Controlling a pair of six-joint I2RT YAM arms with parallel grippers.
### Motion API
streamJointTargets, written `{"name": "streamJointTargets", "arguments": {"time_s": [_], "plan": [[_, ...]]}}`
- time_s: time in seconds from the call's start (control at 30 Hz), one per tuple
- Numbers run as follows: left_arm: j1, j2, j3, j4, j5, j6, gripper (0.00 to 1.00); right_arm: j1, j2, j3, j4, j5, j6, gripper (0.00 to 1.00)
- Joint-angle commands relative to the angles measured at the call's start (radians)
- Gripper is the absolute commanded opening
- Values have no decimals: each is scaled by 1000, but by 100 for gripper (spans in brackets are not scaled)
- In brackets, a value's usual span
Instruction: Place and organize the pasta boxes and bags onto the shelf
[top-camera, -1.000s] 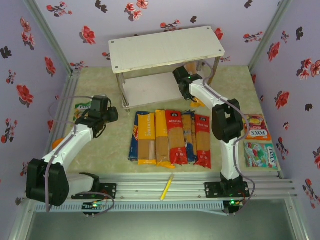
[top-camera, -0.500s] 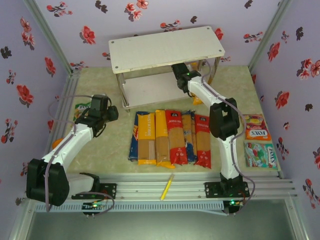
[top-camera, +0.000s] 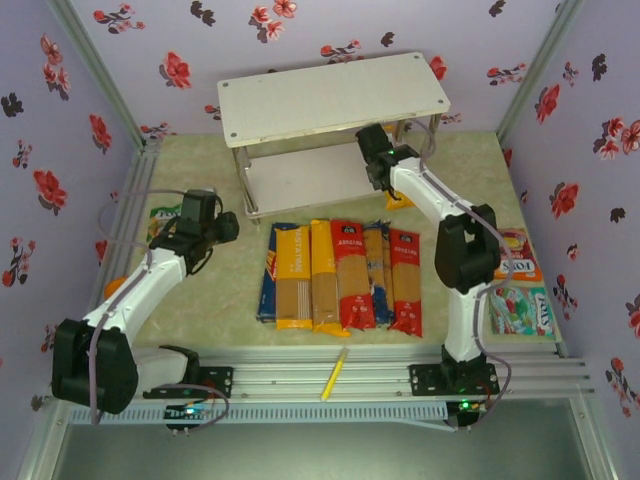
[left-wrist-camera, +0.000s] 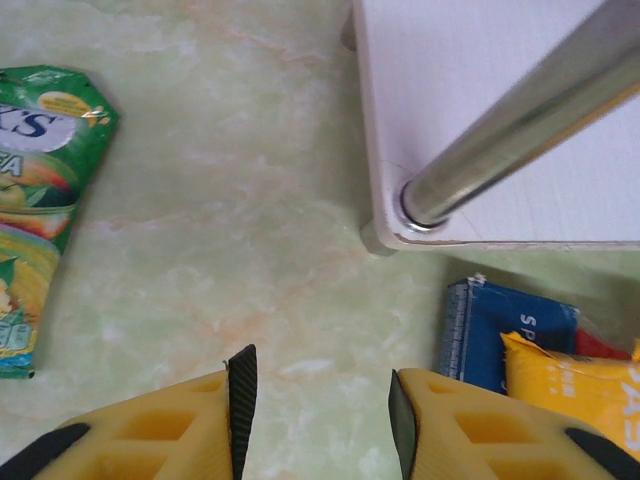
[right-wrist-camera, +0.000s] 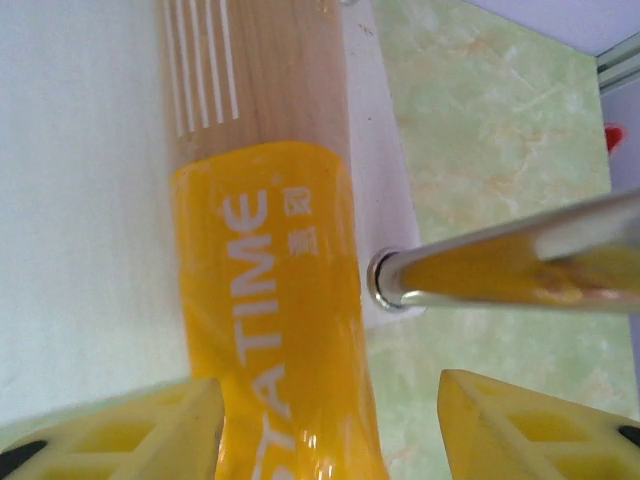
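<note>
Right wrist: the right gripper has opened off the yellow spaghetti bag at the shelf's right edge. The left gripper stays open, empty.

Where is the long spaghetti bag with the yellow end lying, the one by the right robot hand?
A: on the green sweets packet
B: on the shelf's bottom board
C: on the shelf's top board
B: the right wrist view shows the yellow-ended spaghetti bag lying flat on the white bottom board beside a silver metal post, between the open fingers of the right gripper.
</note>
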Motion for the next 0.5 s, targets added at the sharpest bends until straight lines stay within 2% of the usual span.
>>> {"name": "streamJointTargets", "arguments": {"time_s": [0.0,0.1,0.2,0.33,0.47], "plan": [[-74,-51,-12,16,46,48,41,12,-118,-33,-57,-87,82,60],[-182,-55,27,-51,22,33,42,19,-208,-134,-95,-164,151,61],[-285,-46,53,-97,-17,-9,43,24,-319,-268,-84,-311,220,61],[-345,-20,57,-108,-19,-86,44,63,-441,-413,-83,-436,276,61],[-413,77,100,-159,-17,-94,43,145,-524,-517,-96,-517,327,62]]}}
